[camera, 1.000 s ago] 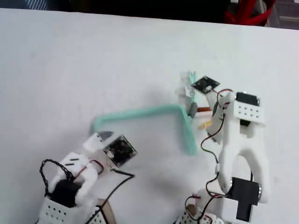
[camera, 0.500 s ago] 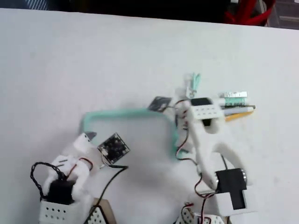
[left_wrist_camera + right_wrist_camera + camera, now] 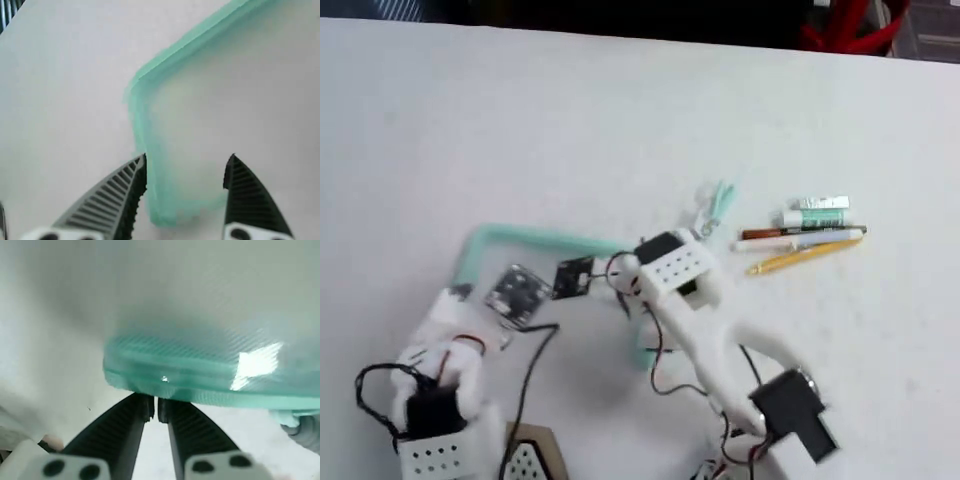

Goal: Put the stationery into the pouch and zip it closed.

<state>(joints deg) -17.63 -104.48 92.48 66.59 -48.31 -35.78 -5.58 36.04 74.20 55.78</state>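
A white table [image 3: 620, 100]. The right gripper [image 3: 154, 405] is pinched almost shut on the green rim of the pouch [image 3: 200, 372]. The left gripper [image 3: 185, 167] gapes wide astride a pouch corner, holding nothing. From above, the pens [image 3: 800, 243] and a small green-and-white tube [image 3: 815, 212] lie well right of the pouch, outside it. Pouch and right arm have slid left since a second ago.

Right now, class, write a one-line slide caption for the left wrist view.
Open left gripper straddles one corner of the green-edged pouch lying on the white table.
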